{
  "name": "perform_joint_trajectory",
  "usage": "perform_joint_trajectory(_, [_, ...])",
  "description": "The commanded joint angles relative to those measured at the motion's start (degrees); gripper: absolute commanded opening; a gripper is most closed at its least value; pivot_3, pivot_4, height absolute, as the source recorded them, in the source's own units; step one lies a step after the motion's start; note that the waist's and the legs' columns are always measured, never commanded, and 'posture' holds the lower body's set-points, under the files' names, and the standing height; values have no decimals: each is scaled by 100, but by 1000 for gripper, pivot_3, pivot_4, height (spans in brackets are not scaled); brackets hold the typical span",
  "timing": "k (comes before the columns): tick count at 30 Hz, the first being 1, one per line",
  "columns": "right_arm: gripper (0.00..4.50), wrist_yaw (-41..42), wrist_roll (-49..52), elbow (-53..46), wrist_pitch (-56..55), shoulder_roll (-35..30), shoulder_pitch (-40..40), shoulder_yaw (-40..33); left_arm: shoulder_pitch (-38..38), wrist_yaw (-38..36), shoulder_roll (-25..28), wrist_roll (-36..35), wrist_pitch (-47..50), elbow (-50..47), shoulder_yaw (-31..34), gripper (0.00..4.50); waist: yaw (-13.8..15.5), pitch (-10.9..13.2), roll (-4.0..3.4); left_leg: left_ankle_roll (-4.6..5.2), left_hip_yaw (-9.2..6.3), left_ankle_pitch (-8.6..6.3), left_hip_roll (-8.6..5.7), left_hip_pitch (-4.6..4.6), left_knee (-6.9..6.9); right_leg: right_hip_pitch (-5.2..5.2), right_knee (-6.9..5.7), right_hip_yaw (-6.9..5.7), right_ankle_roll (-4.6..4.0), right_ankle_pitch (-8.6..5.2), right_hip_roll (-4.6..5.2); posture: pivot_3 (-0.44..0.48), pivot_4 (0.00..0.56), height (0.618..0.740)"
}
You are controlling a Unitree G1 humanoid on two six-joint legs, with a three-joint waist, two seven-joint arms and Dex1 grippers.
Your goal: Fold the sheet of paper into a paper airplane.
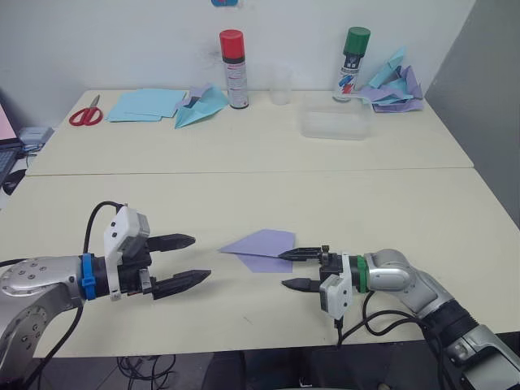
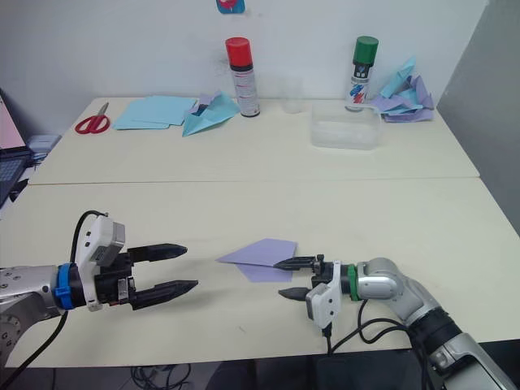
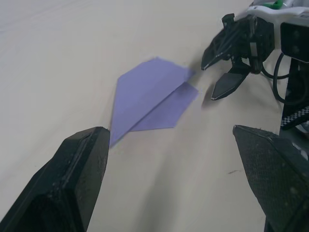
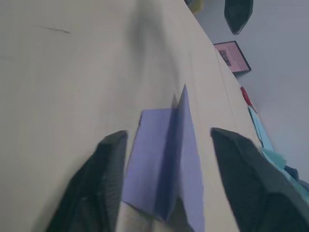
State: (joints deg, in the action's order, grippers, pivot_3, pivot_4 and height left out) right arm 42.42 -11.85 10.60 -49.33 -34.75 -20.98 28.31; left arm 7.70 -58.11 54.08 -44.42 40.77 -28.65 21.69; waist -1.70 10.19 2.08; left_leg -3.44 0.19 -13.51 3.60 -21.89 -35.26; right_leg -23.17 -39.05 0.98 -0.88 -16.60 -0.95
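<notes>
A cream table [image 1: 244, 203] stands against a white wall. At its far edge, left to right: red scissors [image 1: 85, 113], pale blue sheets [image 1: 145, 103], a blue plane [image 1: 201, 106], a red-capped can [image 1: 234, 69], a clear tub [image 1: 335, 123], a green-capped can [image 1: 353, 62] and a heap of planes [image 1: 394, 88]; the cans' labels cannot be read. Nearer, the left end effector [image 1: 180, 259] hovers with fingers apart. The lavender plane [image 1: 262, 249] lies at mid-table, a folded side standing up. The right end effector [image 1: 294, 269] is spread at its tail, the upper finger clear of it.
</notes>
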Motion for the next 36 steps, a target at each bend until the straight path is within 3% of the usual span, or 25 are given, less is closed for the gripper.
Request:
perform_joint_trajectory(1, [4354,734,1347,-376,196,-305,145,99,-31,-20,-35,86,-160,-38,-48,4500,3,0,0,0,0,0,0,-2,-1,0,0,0,0,0,0,0,150,740])
perform_joint_trajectory(5, [4345,1111,2454,-829,1819,-147,50,-127,21,15,-108,146,-213,19,-42,4500,-20,0,0,0,2,0,4,-1,-1,0,-2,4,-1,1,-1,0,150,740])
perform_joint_trajectory(7, [3809,740,2852,-988,3330,470,-358,-213,113,103,-187,153,-219,48,19,4500,-46,0,0,0,-1,0,7,3,-3,-1,-10,2,-3,2,-4,0,150,740])
perform_joint_trajectory(12, [2080,316,2755,-942,5469,1377,-906,-193,276,126,-280,299,-335,163,73,4500,-12,0,-1,-1,-15,2,12,9,-14,-9,-47,-6,-17,5,-15,0,150,740])
perform_joint_trajectory(18, [48,488,2294,-747,6427,1713,-869,192,41,429,-538,498,-465,303,-187,4500,55,0,0,-1,-8,-1,5,-23,-59,-9,-36,-5,-13,7,3,0,150,740])
perform_joint_trajectory(28, [48,555,1635,-434,6785,1744,-793,294,-276,554,-735,783,-605,534,-599,4500,22,-2,3,-1,-15,-1,4,-23,-74,-8,-41,-9,5,18,-6,0,150,740])
perform_joint_trajectory(36, [48,939,1459,-529,6444,1475,-628,343,-1487,257,-983,1396,-975,1728,-1622,4500,29,-7,9,-1,-12,-1,-3,-18,-78,-1,-45,-5,8,19,-7,0,150,740])
